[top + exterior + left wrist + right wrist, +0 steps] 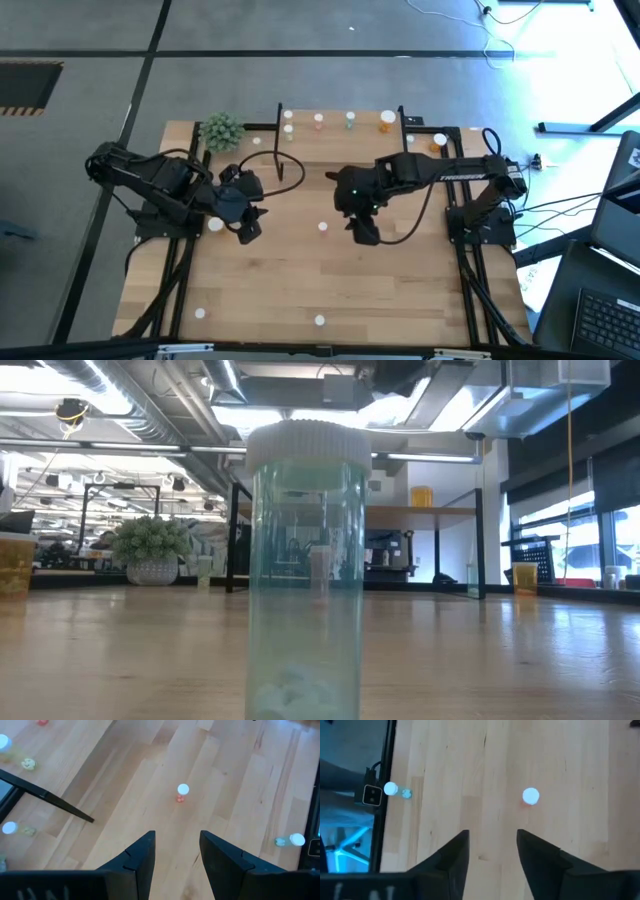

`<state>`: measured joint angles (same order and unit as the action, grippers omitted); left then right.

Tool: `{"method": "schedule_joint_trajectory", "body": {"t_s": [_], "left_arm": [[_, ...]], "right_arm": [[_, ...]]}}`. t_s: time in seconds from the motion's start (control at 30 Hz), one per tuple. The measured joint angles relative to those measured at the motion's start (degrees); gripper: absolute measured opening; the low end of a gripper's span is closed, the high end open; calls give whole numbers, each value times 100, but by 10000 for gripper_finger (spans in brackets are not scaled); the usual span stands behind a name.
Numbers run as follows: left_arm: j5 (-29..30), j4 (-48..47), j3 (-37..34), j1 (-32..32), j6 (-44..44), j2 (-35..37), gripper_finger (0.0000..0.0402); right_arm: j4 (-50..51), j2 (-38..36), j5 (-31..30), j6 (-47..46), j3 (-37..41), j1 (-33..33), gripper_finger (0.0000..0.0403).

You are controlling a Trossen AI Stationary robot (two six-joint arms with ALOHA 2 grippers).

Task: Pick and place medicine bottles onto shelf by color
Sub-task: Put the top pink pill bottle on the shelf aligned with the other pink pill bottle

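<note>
Two arms hang over mid-table in the high view; bottles (319,121) line the shelf (340,131), so we judge a pick is next.

Low view: a teal bottle (305,570) stands upright, axis vertical.

Left wrist: left gripper (177,851) parted, empty.

Right wrist: right gripper (492,847) parted, empty; capped bottle (530,796) ahead, needing descent.

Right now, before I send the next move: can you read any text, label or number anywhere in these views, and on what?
White lettering along the right arm forearm, high view: too small and blurred to read.
Green bottle close to the low camera: no label visible.
Other bottles, shelf: no readable text.
</note>
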<state>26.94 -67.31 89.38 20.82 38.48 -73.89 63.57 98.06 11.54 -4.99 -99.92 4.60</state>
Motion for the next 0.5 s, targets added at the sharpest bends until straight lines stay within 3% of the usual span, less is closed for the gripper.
{"method": "schedule_joint_trajectory", "body": {"t_s": [0.23, 0.5], "left_arm": [[4, 0, 0, 0, -2, 0, 149], [4, 2, 0, 0, -2, 0, 149]], "right_arm": [[-97, 12, 3, 211, 0, 0, 171], [-126, 63, -60, -148, 2, -28, 172]]}}
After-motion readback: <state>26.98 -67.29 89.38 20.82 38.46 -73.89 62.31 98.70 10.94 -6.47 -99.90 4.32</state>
